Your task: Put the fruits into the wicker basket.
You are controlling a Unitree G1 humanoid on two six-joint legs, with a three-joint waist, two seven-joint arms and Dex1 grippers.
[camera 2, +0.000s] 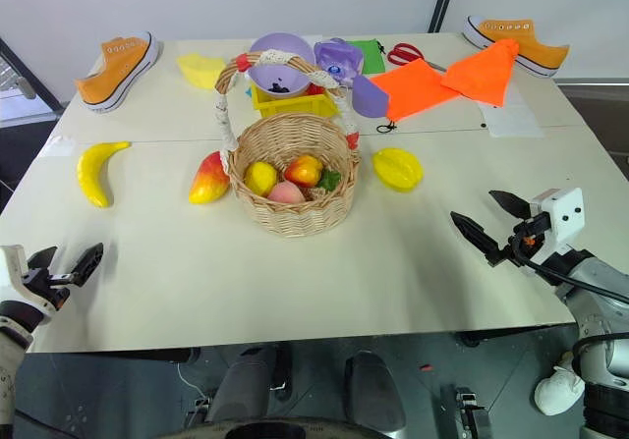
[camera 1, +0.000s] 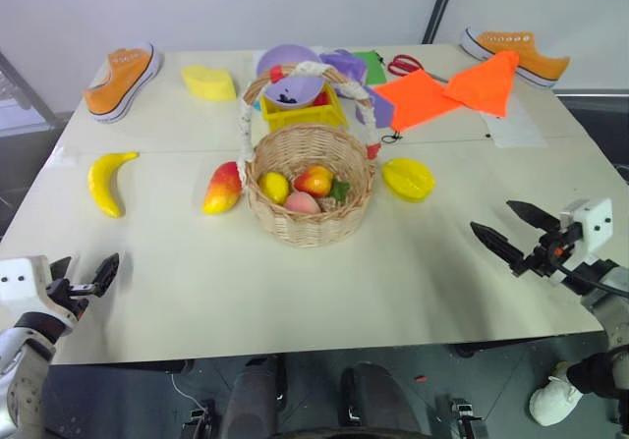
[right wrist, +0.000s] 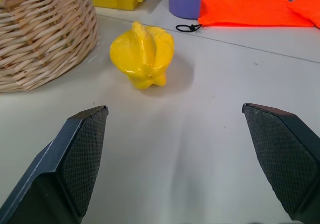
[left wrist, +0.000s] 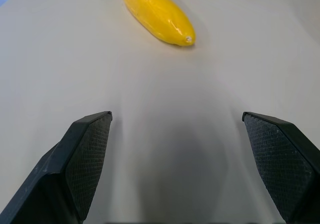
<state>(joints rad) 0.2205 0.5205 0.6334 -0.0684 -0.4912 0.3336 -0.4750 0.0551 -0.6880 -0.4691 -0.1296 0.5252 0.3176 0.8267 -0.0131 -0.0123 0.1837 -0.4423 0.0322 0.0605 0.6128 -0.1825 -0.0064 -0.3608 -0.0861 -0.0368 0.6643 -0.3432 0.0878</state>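
Revealing banana (left wrist: 157, 14) tip between spread left end effector (left wrist: 177, 154) fingers.

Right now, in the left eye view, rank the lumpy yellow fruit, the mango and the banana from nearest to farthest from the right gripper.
From the right gripper:
1. Lumpy yellow fruit, just right of the wicker basket.
2. Mango, against the basket's left side.
3. Banana, far left of the table.

wrists: white boxy housings | jaws: black, pointed, textured pads | cable: black

Left gripper (camera 1: 90, 274) low, jaws apart — right gripper (camera 1: 513, 231) likewise, jaws wide
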